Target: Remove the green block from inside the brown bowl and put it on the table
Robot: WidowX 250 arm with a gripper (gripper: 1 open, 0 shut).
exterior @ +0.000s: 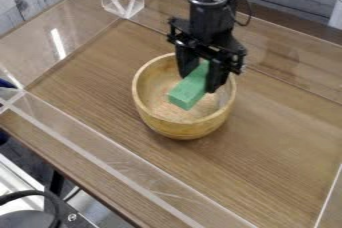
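Camera view: pincer (205, 65) points straight down over the brown bowl (186, 98), jaws clamped on the upper end of the green block (190, 89). Block hangs tilted, lower end down inside the bowl opening, looks clear of the bowl floor but hard to be sure. Step in hand, as I read it: the lift-out, block not yet past the rim. Next move calls for more height so the low end clears the thick wall, then a sideways carry to bare surface (107, 67) beside the bowl, lower, release. Risk: dangling end clipping the rim and dragging the bowl or twisting the block in the grip.
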